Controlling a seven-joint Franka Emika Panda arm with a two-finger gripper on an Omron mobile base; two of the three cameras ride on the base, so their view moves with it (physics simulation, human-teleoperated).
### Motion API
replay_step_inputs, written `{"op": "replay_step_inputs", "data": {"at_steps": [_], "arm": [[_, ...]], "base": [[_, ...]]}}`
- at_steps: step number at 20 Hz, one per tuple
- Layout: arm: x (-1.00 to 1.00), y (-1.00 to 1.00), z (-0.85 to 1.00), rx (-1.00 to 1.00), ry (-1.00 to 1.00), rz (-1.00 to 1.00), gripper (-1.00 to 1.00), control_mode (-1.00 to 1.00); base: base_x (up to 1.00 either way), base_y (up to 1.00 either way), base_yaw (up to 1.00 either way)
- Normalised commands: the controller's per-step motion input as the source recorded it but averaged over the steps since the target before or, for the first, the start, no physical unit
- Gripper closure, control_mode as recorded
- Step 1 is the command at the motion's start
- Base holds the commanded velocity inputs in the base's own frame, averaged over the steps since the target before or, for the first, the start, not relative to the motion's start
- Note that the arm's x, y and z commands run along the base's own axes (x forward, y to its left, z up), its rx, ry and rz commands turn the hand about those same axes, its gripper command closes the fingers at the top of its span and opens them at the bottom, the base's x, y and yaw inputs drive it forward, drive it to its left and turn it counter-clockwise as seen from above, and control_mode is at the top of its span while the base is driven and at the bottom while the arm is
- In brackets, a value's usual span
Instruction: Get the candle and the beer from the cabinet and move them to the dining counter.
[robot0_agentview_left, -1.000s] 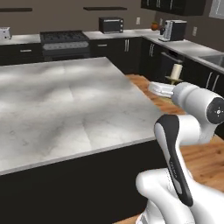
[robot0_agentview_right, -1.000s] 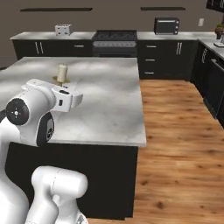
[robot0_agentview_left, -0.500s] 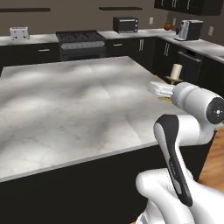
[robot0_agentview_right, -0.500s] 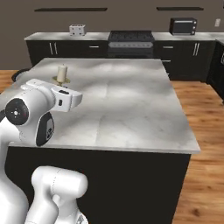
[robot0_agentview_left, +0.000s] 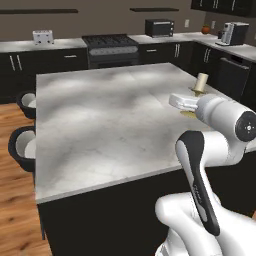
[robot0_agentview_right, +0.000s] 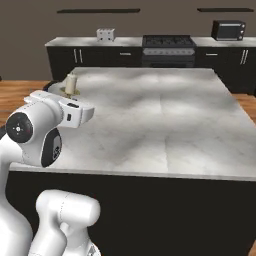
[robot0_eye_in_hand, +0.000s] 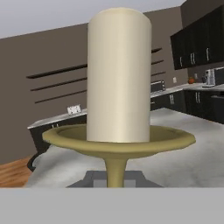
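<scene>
Candle (robot0_eye_in_hand: 118, 78) upright, held by its brass stem in the clenched gripper, directly ahead of the hand. It hangs short of the marble tabletop's near edge; before set-down it must go forward over the counter.

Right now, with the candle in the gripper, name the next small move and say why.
Probably keep moving the base left along the island, with the candle held up in the shut gripper. The gripper is shut on the candle's stem in the hand view, and both base views show it upright, not yet over the marble, still short of the island's near edge.
</scene>
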Motion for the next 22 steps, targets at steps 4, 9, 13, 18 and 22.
{"op": "replay_step_inputs", "data": {"at_steps": [4, 9, 13, 18, 22], "arm": [[0.00, 0.00, 0.00, 0.00, 0.00, 0.00, 1.00, 1.00], [0.00, 0.00, 0.00, 0.00, 0.00, 0.00, 1.00, 1.00], [0.00, 0.00, 0.00, 0.00, 0.00, 0.00, 1.00, 1.00], [0.00, 0.00, 0.00, 0.00, 0.00, 0.00, 1.00, 1.00], [0.00, 0.00, 0.00, 0.00, 0.00, 0.00, 1.00, 1.00]], "base": [[0.11, 0.94, 0.00], [0.11, 0.94, 0.00], [0.12, 0.94, 0.00], [0.13, 0.94, 0.00], [0.15, 0.93, 0.00]]}}
